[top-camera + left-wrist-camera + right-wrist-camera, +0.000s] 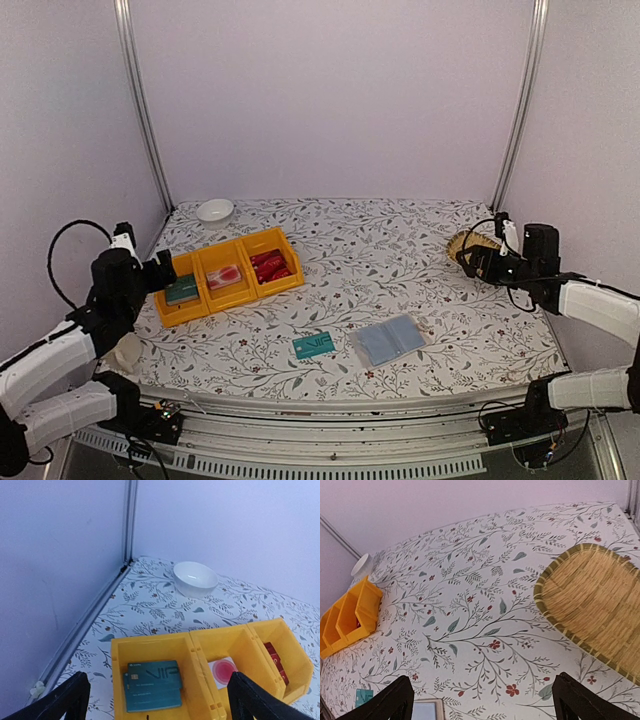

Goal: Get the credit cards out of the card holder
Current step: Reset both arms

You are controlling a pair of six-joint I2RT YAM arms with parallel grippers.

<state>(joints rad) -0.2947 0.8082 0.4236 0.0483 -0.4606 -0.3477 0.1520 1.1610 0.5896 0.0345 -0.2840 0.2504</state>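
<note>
Looking down from above, the top camera took in the whole table [390, 255]. The card holder [390, 340] lay flat close to the near edge, right of centre, with one teal card [314, 345] just to its left and not touching it. The right wrist camera caught only a corner of the card holder [427, 710] and a sliver of that teal card [364, 697] at the bottom of its frame.

The left wrist view showed detail the top view blurred. In the yellow bins [200, 640], stacked teal cards [152, 685] filled the left compartment, a pink card [223, 670] lay in the middle one and red cards [275, 657] in the right one. A white bowl [195, 578] sat beyond them near the back corner.

The left gripper [157, 702] hung over the left bin, fingers [60, 700] spread wide and empty. The right gripper [487, 705] was likewise spread and empty, beside the woven basket [600, 605] at the right wall.

The bins hugged the left wall. The middle of the cloth between bins, basket and card holder held nothing.
</note>
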